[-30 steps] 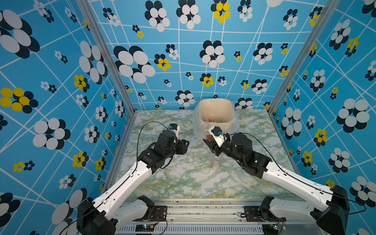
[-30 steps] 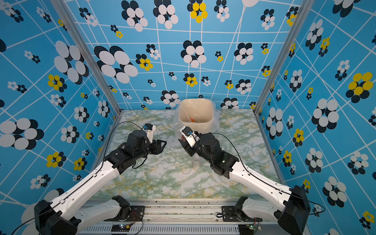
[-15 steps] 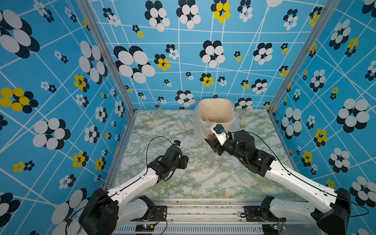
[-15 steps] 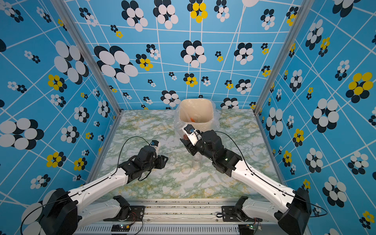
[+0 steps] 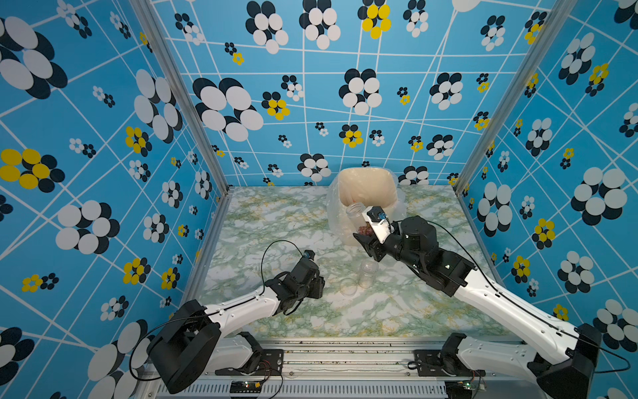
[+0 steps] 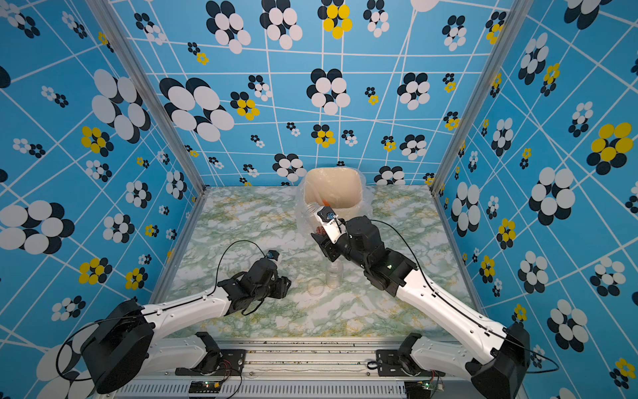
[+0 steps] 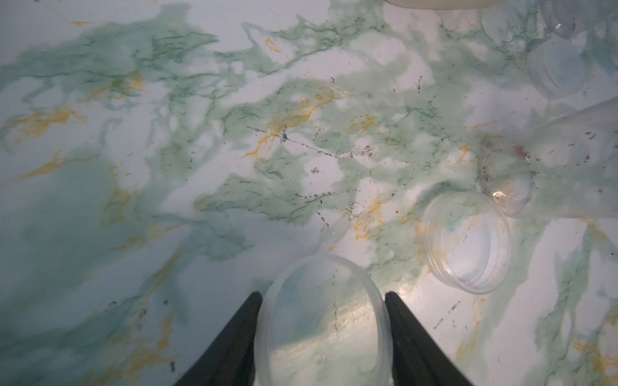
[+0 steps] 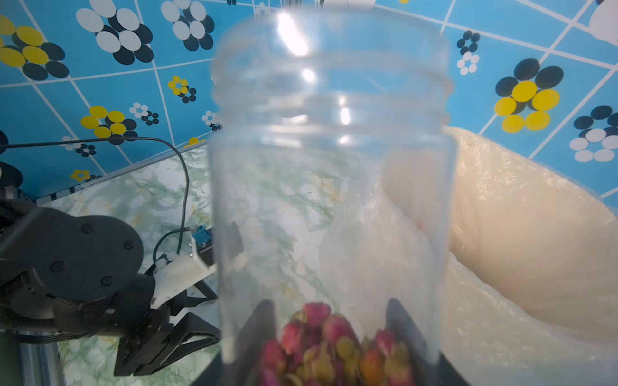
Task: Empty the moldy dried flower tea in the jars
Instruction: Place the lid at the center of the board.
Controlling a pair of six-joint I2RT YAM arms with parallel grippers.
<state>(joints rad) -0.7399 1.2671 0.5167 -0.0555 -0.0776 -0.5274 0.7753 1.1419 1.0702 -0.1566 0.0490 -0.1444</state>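
Right gripper (image 8: 329, 309) clamps an uncapped jar (image 8: 331, 167) of tea (image 8: 334, 347) beside the bin (image 5: 386, 186) at the counter's back edge, tipping likely next; left gripper (image 7: 322, 300) flanks a lid (image 7: 321, 331) (grip unclear).

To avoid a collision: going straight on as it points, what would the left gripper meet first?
The left gripper would probably meet bare marble table; the loose lid lies aside. Depth unclear.

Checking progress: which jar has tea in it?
The jar clamped in the right gripper by the bin: reddish dried flower tea lies at its base. The other jar, standing on the table, looks empty.
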